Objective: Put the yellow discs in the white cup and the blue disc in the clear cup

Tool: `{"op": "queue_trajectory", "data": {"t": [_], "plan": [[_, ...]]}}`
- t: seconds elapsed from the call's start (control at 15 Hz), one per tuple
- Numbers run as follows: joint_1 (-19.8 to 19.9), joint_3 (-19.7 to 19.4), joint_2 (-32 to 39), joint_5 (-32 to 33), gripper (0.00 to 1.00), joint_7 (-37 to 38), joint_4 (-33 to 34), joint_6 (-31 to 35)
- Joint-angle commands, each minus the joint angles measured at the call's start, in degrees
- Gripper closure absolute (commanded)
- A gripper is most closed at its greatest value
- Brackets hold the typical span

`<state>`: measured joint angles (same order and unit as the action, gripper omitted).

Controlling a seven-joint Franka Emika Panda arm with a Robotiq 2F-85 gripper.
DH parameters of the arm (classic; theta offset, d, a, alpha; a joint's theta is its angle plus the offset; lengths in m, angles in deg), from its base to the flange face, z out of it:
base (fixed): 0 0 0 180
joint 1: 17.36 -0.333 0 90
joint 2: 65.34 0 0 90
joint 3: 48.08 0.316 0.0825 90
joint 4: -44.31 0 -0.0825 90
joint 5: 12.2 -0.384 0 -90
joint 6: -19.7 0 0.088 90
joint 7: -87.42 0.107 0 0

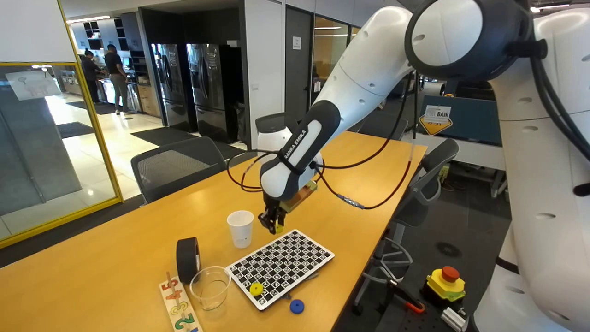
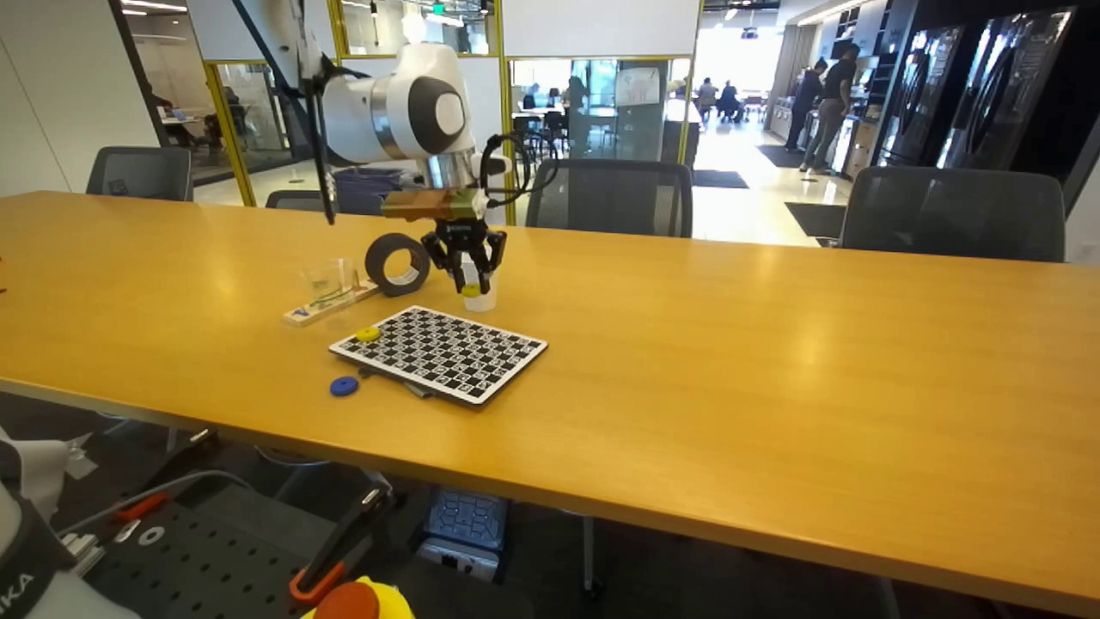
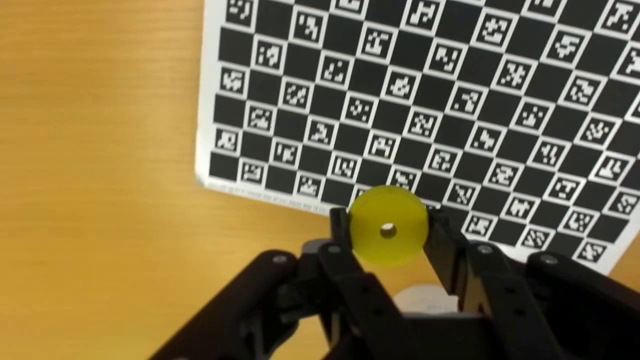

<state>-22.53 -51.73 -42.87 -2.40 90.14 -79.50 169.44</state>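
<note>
My gripper (image 3: 388,220) is shut on a yellow disc (image 3: 388,205), held by its edges between the fingertips above the table. The held disc also shows in both exterior views (image 1: 279,228) (image 2: 471,291). The white cup (image 1: 240,229) stands upright close beside the gripper; the gripper partly covers it in an exterior view (image 2: 485,299), and part of it shows low in the wrist view (image 3: 425,299). Another yellow disc (image 1: 256,289) lies on a checkered board's corner. The blue disc (image 1: 297,306) lies on the table beside the board. The clear cup (image 1: 210,290) stands upright near that corner.
The checkered board (image 1: 286,258) lies flat beside the white cup. A black tape roll (image 1: 187,259) stands on edge between the cups. A wooden number strip (image 1: 177,302) lies by the clear cup. Chairs (image 2: 610,198) line the table's edge. A yellow box with red button (image 1: 446,283) is off the table.
</note>
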Motion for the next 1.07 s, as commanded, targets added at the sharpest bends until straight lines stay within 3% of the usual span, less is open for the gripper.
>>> {"op": "queue_trajectory", "data": {"t": [0.0,0.6,1.0], "plan": [[-1.4,-0.3,-2.7,3.7,0.78,1.7,5.0,-2.9],[1.6,6.0,4.7,-2.8,0.78,-6.6,16.2,-1.9],[2.7,7.2,8.7,-4.8,0.79,-9.2,19.8,-2.7]]}}
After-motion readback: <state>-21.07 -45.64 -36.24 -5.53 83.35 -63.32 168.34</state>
